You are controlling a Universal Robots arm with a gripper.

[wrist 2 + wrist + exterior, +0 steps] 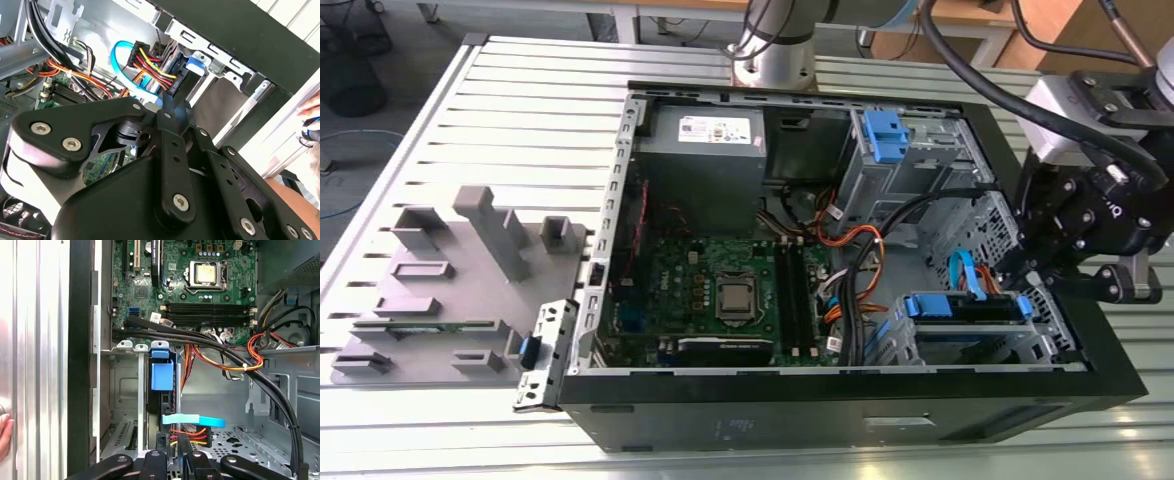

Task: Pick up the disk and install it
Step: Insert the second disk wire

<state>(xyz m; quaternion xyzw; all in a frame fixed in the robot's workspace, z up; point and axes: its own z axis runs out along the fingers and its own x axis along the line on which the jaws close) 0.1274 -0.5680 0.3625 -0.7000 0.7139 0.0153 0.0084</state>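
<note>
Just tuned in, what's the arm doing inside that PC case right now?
The black gripper is down at the drive cage of the open black computer case, by the exterior view's right. It sits at the blue-framed disk, which stands in its bay with the orange-and-yellow power cable plugged in. A person's hand waits beside the case.

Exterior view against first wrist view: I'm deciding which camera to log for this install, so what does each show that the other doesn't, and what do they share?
The exterior view alone gives the whole open computer case, the grey power-supply box, the grey fixture blocks on the slatted table, and the gripper at the case's edge on the exterior view's right.

The first wrist view alone gives part of a person's hand.

Both show the motherboard and the disk in its blue carrier inside the drive cage.
</note>
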